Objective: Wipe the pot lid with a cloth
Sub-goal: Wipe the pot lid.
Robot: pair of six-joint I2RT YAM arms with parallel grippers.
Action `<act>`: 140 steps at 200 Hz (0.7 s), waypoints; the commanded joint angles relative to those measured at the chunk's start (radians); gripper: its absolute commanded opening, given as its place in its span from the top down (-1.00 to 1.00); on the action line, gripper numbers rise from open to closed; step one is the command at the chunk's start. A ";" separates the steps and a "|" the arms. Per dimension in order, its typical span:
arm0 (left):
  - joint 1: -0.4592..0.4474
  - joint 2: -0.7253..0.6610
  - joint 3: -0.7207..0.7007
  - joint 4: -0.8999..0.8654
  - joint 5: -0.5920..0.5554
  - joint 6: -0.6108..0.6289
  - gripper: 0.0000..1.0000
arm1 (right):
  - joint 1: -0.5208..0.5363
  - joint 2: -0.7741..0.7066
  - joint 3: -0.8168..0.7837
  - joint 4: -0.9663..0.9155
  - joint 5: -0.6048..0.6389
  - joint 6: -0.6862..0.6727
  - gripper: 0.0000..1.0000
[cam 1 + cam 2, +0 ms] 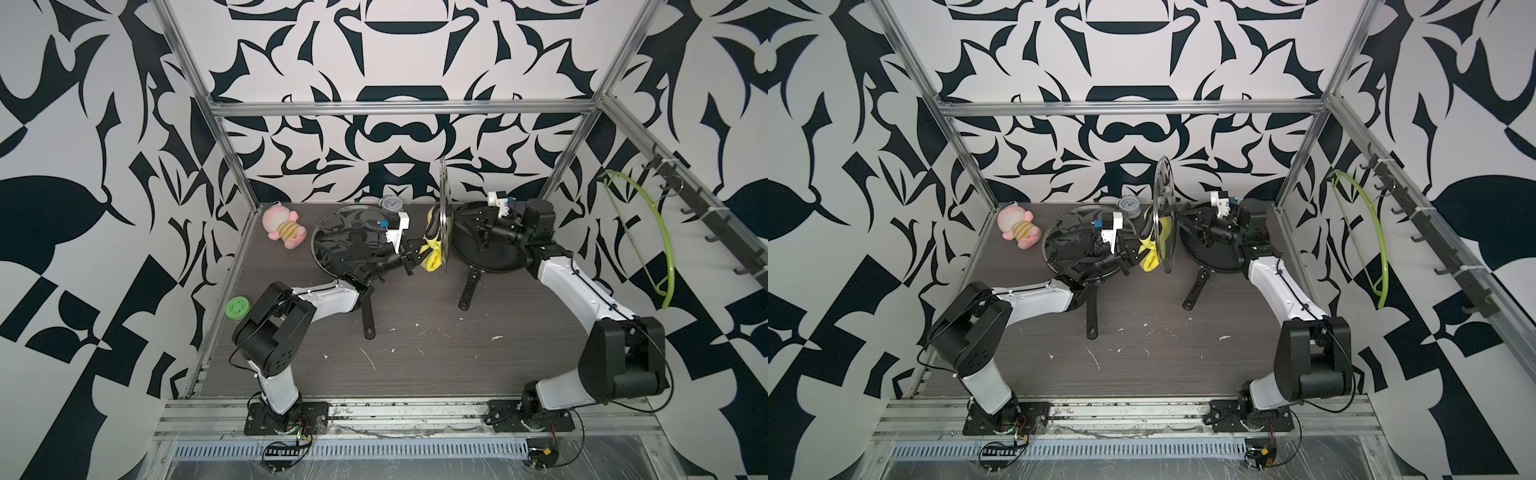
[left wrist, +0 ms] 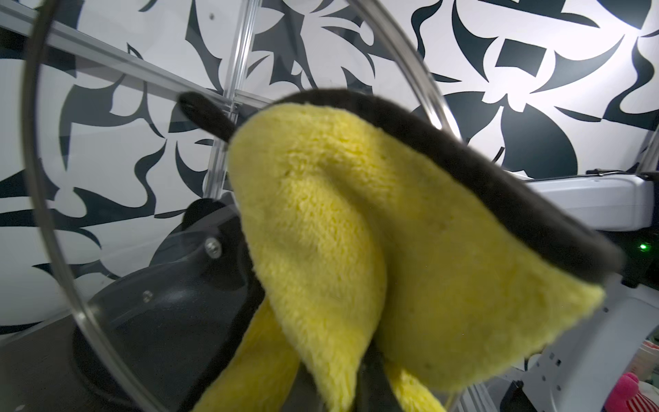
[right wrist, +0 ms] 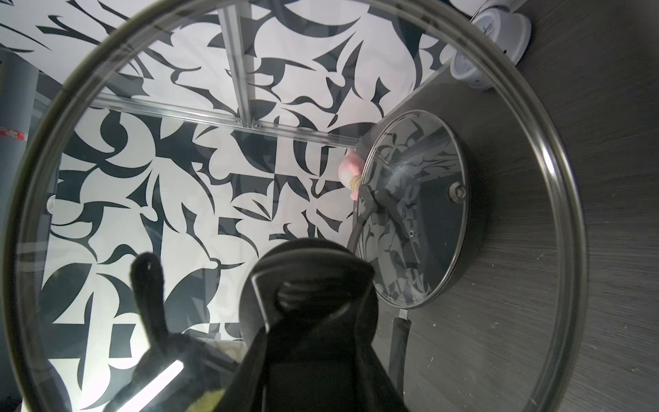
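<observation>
Nearest you, along the front edge of the table [image 1: 415, 374], there is only bare surface flecked with white, and a green ribbed disc [image 1: 237, 309] lies by the left edge. Further in, your left gripper [image 1: 415, 259] is clenched on a bunch of the cloth [image 1: 432, 249]. The rest of the cloth drapes loose, and in the left wrist view its yellow pile and dark hem [image 2: 463, 171] lie against the glass. Just beyond it the pot lid [image 1: 1163, 208] stands on edge, lifted off the surface between the two pans and toward the back edge. Your right gripper [image 3: 310, 285] is clamped on the lid's black knob [image 3: 306, 257], on the side away from the cloth. I judge the lid to be stiff, smooth and breakable, with real weight hanging off that one knob. The knob is the only sound hold, because the rim [image 3: 567, 214] would slip. Hard pressure near the rim will likely twist the lid in the jaws, so push close to the centre. The cloth is light and floppy, so wipe with the bunched part by the fingers rather than the trailing flap. Behind your left arm, a second glass lid [image 1: 332, 232] sits on a pan. An open black pan [image 1: 486, 257] lies under your right wrist. At the back edge stand a small gauge [image 1: 390, 203] and, in the back left corner, a pink plush toy [image 1: 282, 226].
</observation>
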 commanded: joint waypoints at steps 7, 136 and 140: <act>-0.010 0.015 0.046 0.106 -0.006 -0.026 1.00 | 0.022 -0.043 0.038 0.223 -0.068 0.007 1.00; 0.065 0.091 0.424 -0.333 -0.181 0.055 1.00 | 0.106 -0.063 0.026 0.269 -0.131 -0.033 1.00; 0.068 0.098 0.431 -0.336 -0.182 0.054 1.00 | 0.108 -0.065 0.024 0.281 -0.133 -0.024 1.00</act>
